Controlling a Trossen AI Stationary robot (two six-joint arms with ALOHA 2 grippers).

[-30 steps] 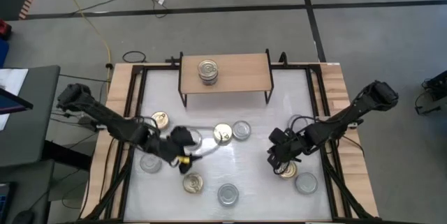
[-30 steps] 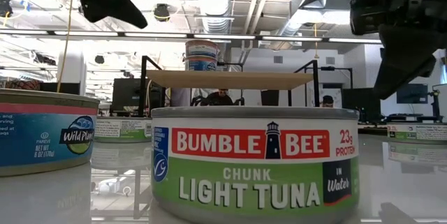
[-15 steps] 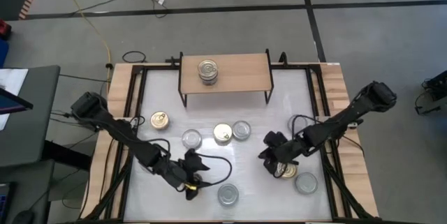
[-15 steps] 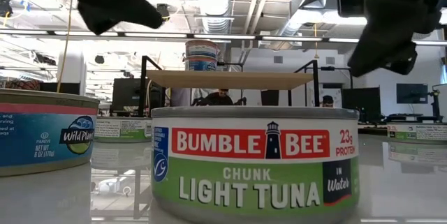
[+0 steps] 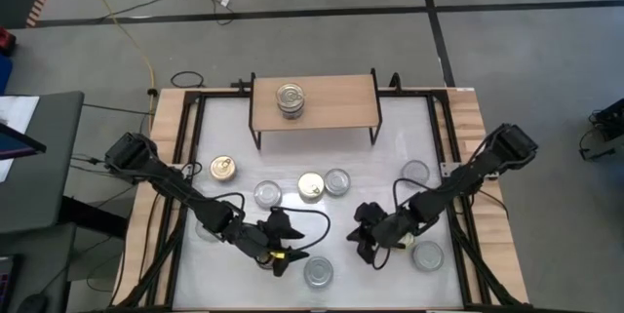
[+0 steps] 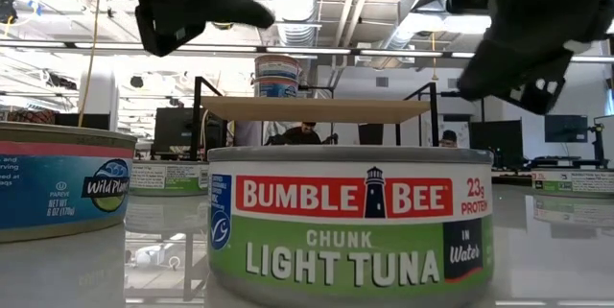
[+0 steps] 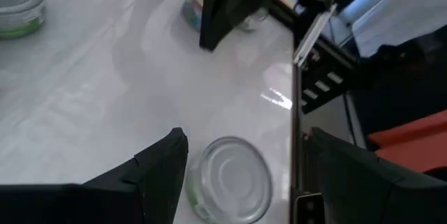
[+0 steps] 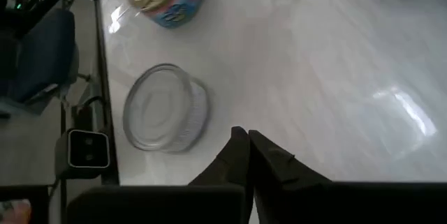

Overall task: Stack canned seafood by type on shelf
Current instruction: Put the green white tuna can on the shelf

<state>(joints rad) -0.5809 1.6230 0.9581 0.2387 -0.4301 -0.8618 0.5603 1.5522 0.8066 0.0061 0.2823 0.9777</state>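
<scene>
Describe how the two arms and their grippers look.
Both arms are dark, slim and jointed, with black cables looping along them. The left gripper shows a small yellow mark near its tip; its fingers are broad, black and wedge-shaped. The right gripper is all black, its fingers tapering to narrow tips.

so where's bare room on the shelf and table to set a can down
The shelf is bare on both sides of the can stack left of its middle. The table strip between shelf and can row is free too. The near edge is crowded: left gripper, right gripper and loose cans.
</scene>
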